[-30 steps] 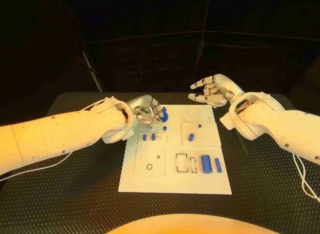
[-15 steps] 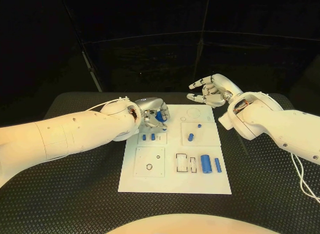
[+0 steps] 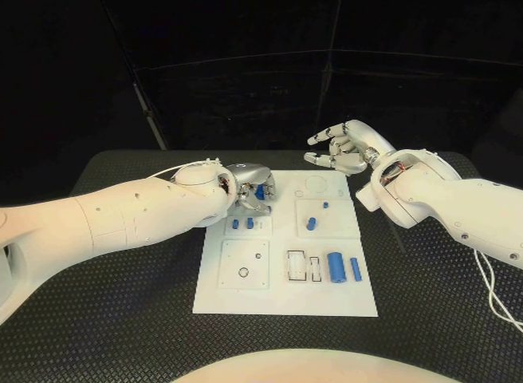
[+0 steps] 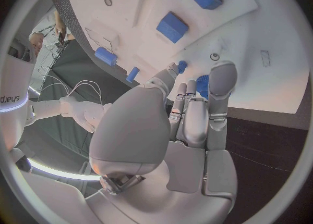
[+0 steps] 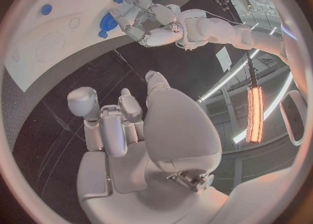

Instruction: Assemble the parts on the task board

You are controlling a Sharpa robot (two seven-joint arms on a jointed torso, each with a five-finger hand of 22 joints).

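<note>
Left hand (image 3: 249, 185), fingers curled down over blue parts (image 3: 265, 191) at the board's (image 3: 287, 299) far left corner, grip uncertain, while right hand (image 3: 344, 148) hovers open beyond its far edge; "eys" shows on an arm.

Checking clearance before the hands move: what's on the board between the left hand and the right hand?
In the head view, between the left hand and right hand lies bare task board with only a faint circle outline; no loose part.
</note>
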